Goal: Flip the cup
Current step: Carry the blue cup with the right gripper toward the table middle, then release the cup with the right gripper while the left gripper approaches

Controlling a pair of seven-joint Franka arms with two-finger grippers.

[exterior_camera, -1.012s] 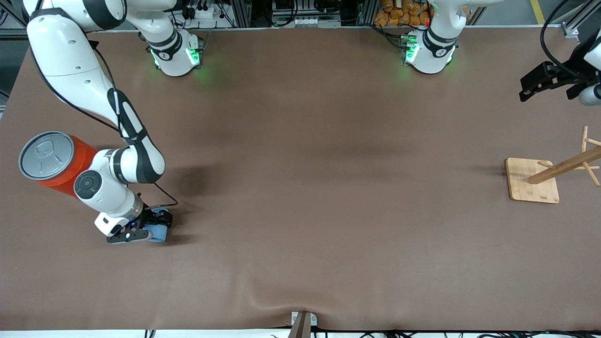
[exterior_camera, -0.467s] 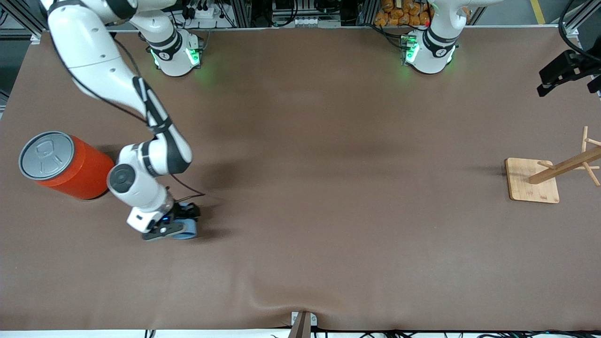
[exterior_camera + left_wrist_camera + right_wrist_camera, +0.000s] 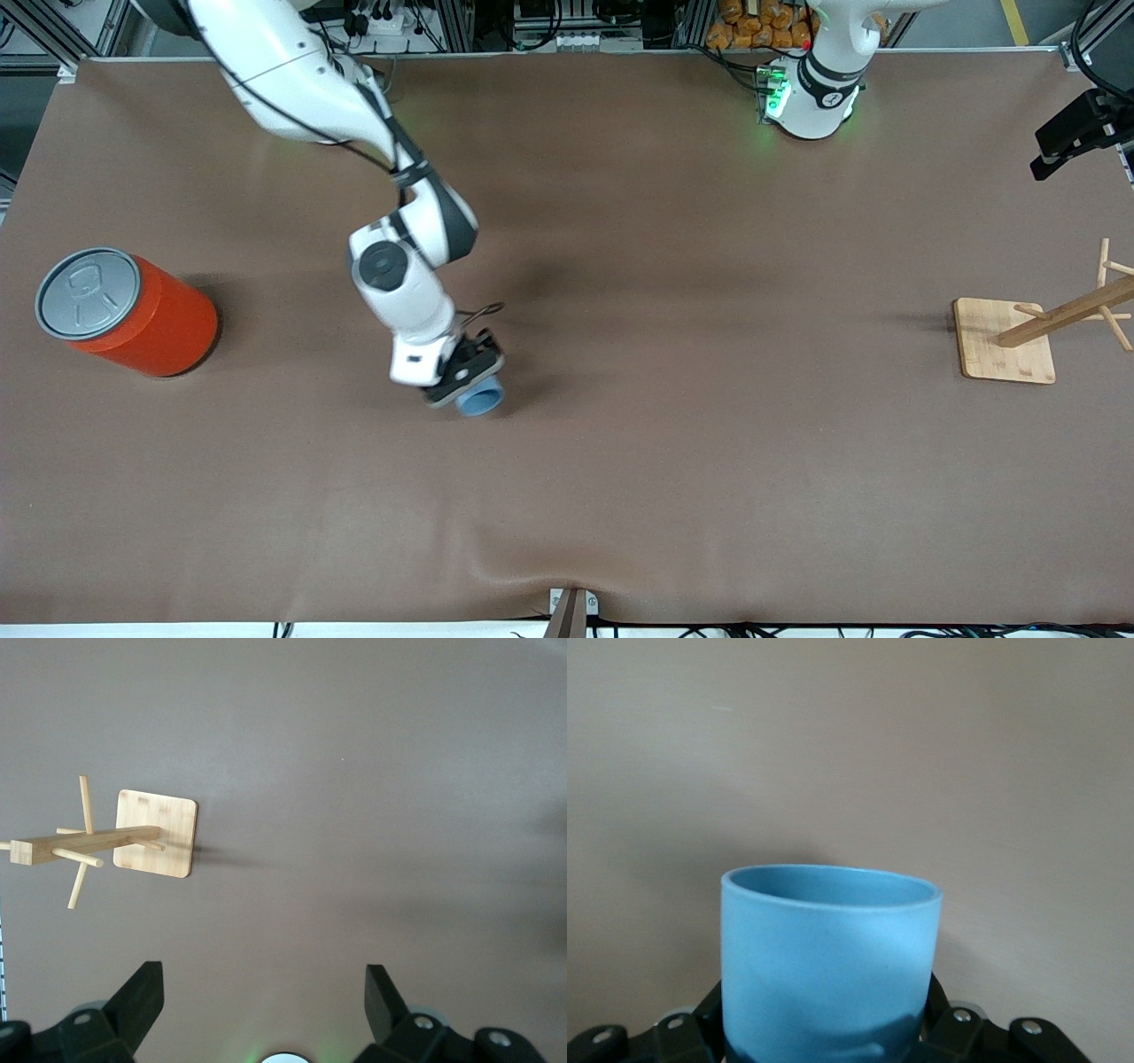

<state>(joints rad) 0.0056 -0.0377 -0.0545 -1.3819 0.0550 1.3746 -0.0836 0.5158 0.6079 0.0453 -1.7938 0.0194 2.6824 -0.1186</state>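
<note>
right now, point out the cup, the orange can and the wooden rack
cup (image 3: 479,400), front view, its side wall
orange can (image 3: 168,332), front view, its orange side
wooden rack (image 3: 999,348), front view, its flat base

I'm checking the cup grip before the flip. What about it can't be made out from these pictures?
- Front view: most of the cup is hidden under the right pincer; only its round end shows.
- Right wrist view: the cup's lower end is cut off by the picture's edge, so the finger contact is hidden.
- Left wrist view: shows only the open left pincer and the wooden rack, no cup.
</note>
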